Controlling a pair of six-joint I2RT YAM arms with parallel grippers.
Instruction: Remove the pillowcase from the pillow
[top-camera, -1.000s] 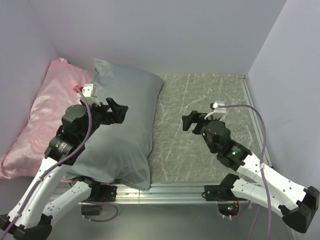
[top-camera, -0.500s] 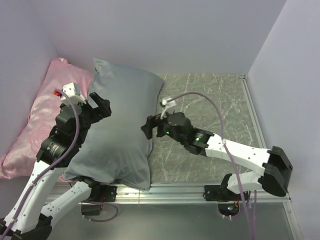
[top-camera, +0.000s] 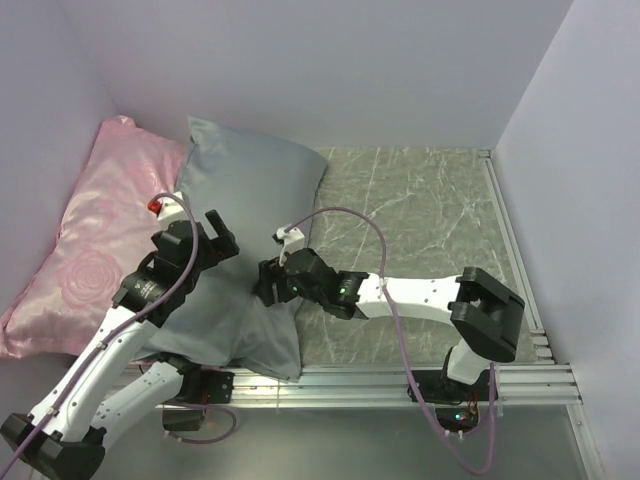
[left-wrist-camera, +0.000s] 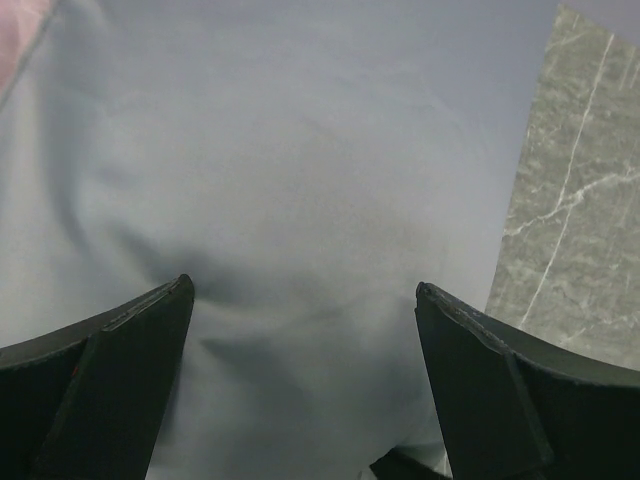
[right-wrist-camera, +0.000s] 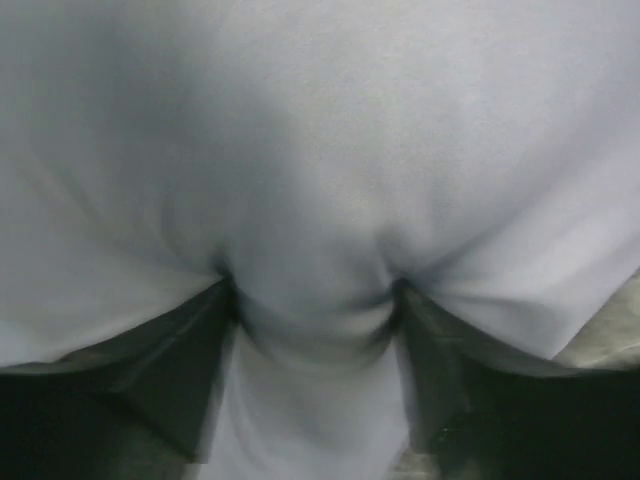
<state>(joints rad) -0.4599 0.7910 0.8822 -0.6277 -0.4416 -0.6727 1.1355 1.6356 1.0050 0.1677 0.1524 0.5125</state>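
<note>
The grey-blue pillowcase (top-camera: 250, 200) lies lengthwise on the left half of the table, and the pillow inside it is hidden. My left gripper (top-camera: 215, 235) hovers over its middle, wide open and empty. In the left wrist view the pillowcase (left-wrist-camera: 300, 150) fills the space below the gripper (left-wrist-camera: 300, 290). My right gripper (top-camera: 265, 285) reaches left and presses into the near right edge of the pillowcase. In the right wrist view the gripper (right-wrist-camera: 312, 290) has its fingertips (right-wrist-camera: 225, 295) dug into the pillowcase (right-wrist-camera: 320, 120), apart, with a bulge of cloth between them.
A pink rose-patterned satin pillow (top-camera: 100, 230) lies along the left wall, partly under the pillowcase. The grey marbled table (top-camera: 420, 220) stretches to the right, also visible in the left wrist view (left-wrist-camera: 580, 200). Walls close in on the left, back and right.
My right arm swung left from the table's middle to the pillowcase's right edge and pushed into it. My left gripper moved nearer and lower over the pillowcase.
</note>
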